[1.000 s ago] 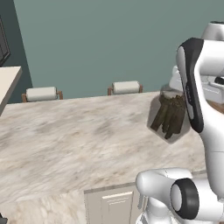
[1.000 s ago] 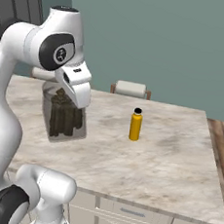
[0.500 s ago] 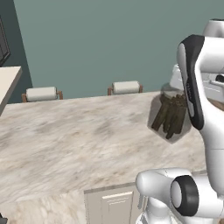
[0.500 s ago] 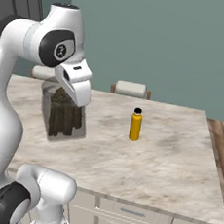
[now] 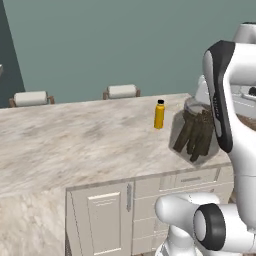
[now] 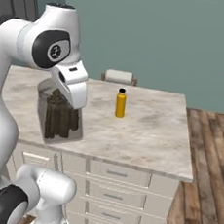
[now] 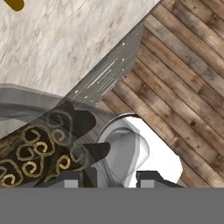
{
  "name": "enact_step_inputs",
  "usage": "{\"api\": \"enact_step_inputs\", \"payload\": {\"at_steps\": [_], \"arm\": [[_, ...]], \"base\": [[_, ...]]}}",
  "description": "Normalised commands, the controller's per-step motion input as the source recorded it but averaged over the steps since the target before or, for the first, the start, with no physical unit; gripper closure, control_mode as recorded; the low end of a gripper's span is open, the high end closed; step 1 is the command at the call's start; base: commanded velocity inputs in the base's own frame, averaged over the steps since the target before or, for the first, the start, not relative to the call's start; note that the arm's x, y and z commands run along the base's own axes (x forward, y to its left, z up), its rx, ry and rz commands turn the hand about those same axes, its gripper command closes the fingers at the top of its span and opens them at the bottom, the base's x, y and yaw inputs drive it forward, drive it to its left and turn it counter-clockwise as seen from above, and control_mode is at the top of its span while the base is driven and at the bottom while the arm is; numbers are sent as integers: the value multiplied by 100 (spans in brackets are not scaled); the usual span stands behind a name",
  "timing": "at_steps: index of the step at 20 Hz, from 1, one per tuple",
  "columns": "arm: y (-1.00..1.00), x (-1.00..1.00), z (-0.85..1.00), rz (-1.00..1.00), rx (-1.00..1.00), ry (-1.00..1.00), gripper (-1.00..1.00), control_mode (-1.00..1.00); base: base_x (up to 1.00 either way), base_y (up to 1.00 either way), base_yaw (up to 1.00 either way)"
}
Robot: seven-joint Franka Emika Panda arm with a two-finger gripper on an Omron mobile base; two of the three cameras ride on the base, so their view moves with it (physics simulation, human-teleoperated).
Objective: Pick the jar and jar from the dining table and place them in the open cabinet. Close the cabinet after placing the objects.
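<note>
Left base view has the big jar point(image 5: 196, 132) of brown sticks hanging tilted in the air at the table's point(image 5: 75, 145) near corner, beside the arm. Right base view shows the gripper point(image 6: 66, 99) pinching the jar point(image 6: 59, 116) at its top, clear of the stone top. A yellow bottle point(image 6: 120, 103) stands upright farther along the table point(image 6: 146, 132).

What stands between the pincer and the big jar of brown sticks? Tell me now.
Nothing visible does. The pincer is already shut on the large jar, holding it up above the edge of the dining table. The yellow bottle stands apart, further in on the tabletop.
</note>
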Motion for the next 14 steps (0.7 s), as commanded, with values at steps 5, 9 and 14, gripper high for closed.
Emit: {"api": "enact_step_inputs", "payload": {"at_steps": [5, 9, 14], "arm": [[0, 0, 0, 0, 0, 0, 100, 100], [0, 0, 0, 0, 0, 0, 100, 100], [0, 0, 0, 0, 0, 0, 100, 100]], "base": [[-23, -92, -12], [-15, -100, -6], [-9, -100, 0]]}}
